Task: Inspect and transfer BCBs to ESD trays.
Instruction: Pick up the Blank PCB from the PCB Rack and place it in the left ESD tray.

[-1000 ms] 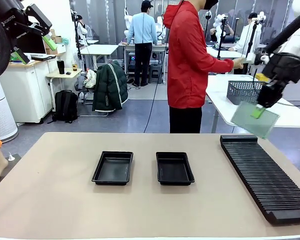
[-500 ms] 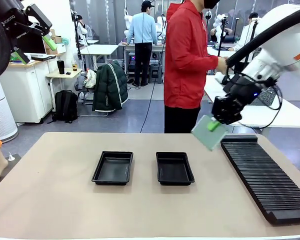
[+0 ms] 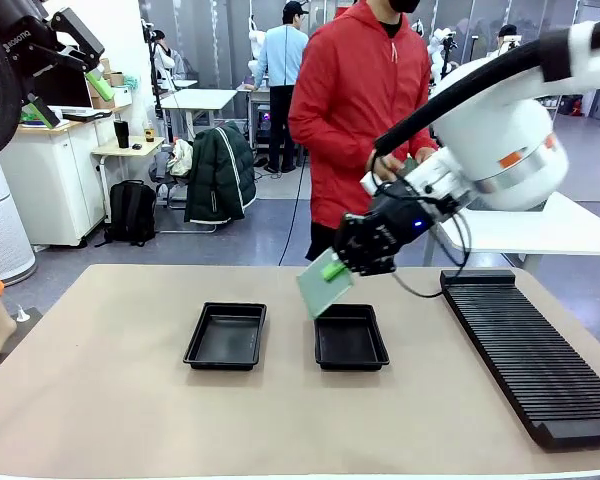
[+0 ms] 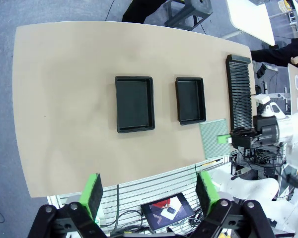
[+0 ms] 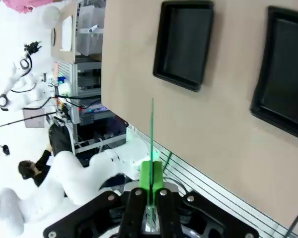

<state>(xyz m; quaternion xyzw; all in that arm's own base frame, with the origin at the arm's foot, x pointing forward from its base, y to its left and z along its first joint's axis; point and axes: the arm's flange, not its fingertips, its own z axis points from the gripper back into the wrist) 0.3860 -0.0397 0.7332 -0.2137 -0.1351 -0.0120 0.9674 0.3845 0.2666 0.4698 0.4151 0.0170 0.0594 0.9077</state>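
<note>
Swung in from past the rack (image 3: 530, 350) with the green board (image 3: 323, 285), pinched by one edge in the clamped right claw (image 3: 335, 268). Hangs tilted in the air near the tray beside the rack (image 3: 351, 366), not yet set down. Leaves that tray and the tray farther from the rack (image 3: 223, 364) empty: first transfer seemingly underway, every placement remaining. Shows left claw (image 4: 150, 191) spread wide, gripping nothing.

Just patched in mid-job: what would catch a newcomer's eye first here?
The right tool, shut on a green board, holds it tilted in the air close by the right-hand black tray. A second black tray lies to its left, and a person in a red jacket stands at the table's far side.
</note>
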